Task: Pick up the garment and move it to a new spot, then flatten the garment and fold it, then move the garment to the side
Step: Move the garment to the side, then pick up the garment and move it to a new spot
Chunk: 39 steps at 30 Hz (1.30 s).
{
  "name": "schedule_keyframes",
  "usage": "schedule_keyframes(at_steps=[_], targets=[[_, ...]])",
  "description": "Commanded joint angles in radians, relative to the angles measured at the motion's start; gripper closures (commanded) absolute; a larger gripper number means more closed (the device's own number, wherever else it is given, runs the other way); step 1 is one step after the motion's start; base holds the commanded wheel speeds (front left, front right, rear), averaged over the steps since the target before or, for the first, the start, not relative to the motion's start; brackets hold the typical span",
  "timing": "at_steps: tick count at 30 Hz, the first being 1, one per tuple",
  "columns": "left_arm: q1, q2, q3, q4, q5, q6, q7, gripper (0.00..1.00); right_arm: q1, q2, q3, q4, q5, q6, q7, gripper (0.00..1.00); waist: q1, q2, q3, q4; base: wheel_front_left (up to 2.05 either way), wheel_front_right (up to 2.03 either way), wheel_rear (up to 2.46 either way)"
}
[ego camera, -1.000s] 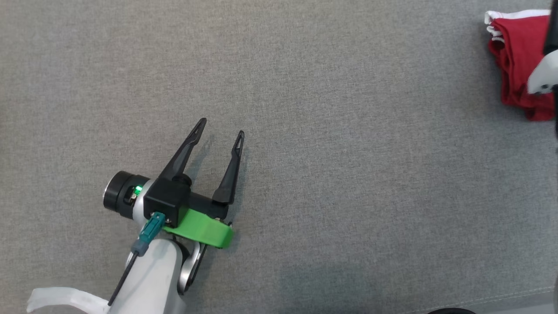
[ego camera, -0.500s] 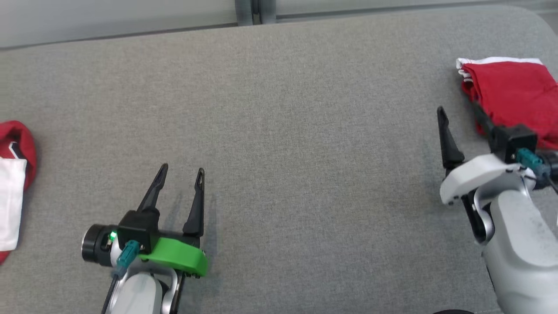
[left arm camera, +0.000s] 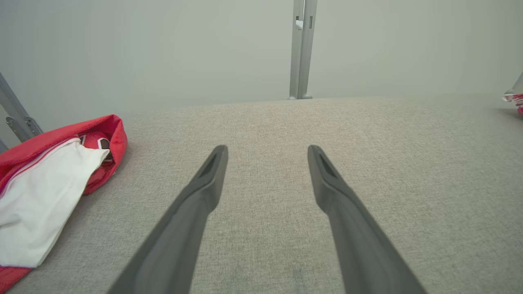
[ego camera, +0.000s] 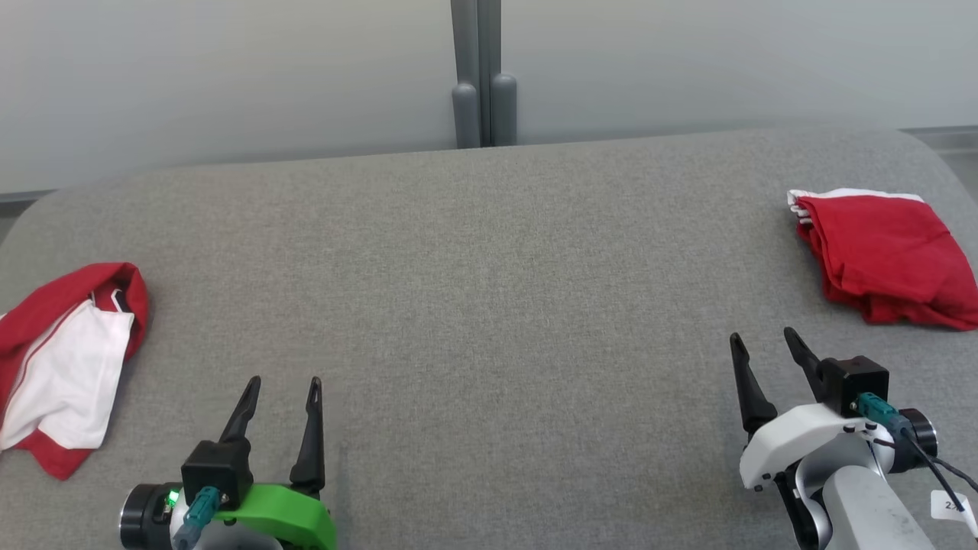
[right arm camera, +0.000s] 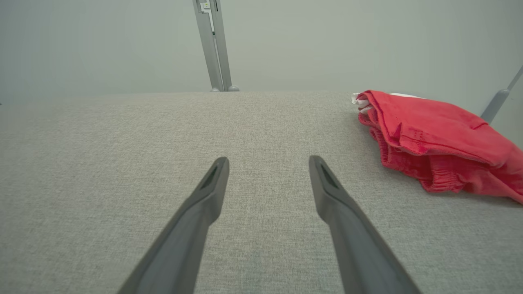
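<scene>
Both claws are held parted and empty: the left claw [ego camera: 284, 380] is seen low at the near left of the grey worktop [ego camera: 489, 290], the right claw [ego camera: 762, 334] at the near right, and nothing is gripped by either. A red garment [ego camera: 886, 256] is found at the far right edge of the worktop, lying in stacked layers with white trim showing at its back corner. It is near the right claw but not touched by it. From that lie it is judged to be folded and set to the side, so the task may be taken as finished for it. A second garment [ego camera: 65, 374], red with white, lies crumpled at the left edge, apart from the left claw. If that one is meant, nothing is yet done: lifting, spreading, folding and moving aside would all remain
</scene>
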Motion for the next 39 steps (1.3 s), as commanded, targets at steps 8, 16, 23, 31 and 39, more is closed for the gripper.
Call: schedule_keyframes(at_steps=[8, 16, 23, 31, 39], targets=[[0.065, 0.000, 0.032, 0.023, -0.002, -0.001, 0.000, 0.00, 0.068, 0.034, -0.033, -0.040, -0.034, -0.002, 0.000, 0.00, 0.0000, 0.0000, -0.088, 0.022, 0.00, 0.00, 0.00], [0.079, 0.000, 0.041, 0.027, -0.005, 0.006, 0.000, 0.00, 0.097, 0.046, -0.048, -0.072, -0.039, -0.002, 0.000, 0.00, 0.0000, 0.0000, -0.092, 0.027, 0.00, 0.00, 0.00], [0.060, 0.001, 0.044, 0.029, -0.012, 0.020, 0.000, 0.00, 0.099, 0.048, -0.027, -0.081, -0.040, -0.002, 0.000, 0.00, 0.0000, 0.0000, -0.078, 0.080, 0.00, 0.00, 0.00], [0.066, 0.001, 0.075, 0.046, 0.011, 0.031, 0.000, 0.00, 0.084, 0.049, 0.031, -0.091, -0.008, -0.002, 0.000, 0.00, 0.0000, 0.0000, -0.061, 0.243, 0.00, 0.00, 0.00], [0.070, 0.001, 0.113, 0.062, 0.015, 0.037, 0.000, 0.00, 0.074, 0.048, 0.073, -0.088, 0.032, -0.002, 0.000, 0.00, 0.0000, 0.0000, -0.043, 0.441, 0.00, 0.00, 0.00]])
